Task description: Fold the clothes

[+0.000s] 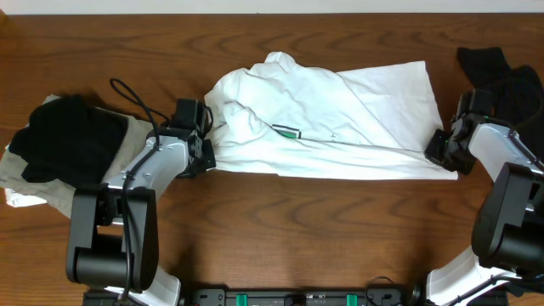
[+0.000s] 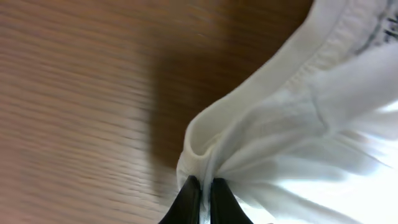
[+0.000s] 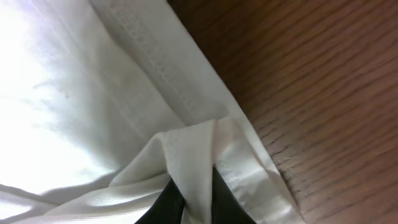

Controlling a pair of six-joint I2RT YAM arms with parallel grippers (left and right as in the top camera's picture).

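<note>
Closest to our left wrist camera, the left gripper (image 2: 202,190) has its two dark fingers (image 2: 185,204) pressed together on a bunched fold of the white T-shirt (image 2: 311,124), with only a thin layer of cloth between them. A thick stitched edge (image 2: 261,81) of the shirt loops up and away from the fingertips, and bare wooden tabletop (image 2: 74,93) lies off to one side of the gripper. At our right wrist camera we see much the same: the right gripper (image 3: 191,186) is clamped on a folded-over corner of the same shirt, with a stitched hem (image 3: 155,62) running diagonally away from the fingertips and wood grain just beside it. From overhead, the shirt lies crumpled and drawn out across the tabletop between our two grippers, the left gripper (image 1: 206,146) holding one end and the right gripper (image 1: 439,149) holding the opposite end. A small green logo (image 1: 286,131) shows on the shirt, nearer the left gripper than the right. Behind the left gripper, on the side away from the shirt, a black garment (image 1: 68,136) rests on a pale cloth (image 1: 30,187), well apart from the shirt. Behind the right gripper, another dark garment (image 1: 506,76) lies near the tabletop's edge, close to the right arm; we cannot make out its trim or details.
</note>
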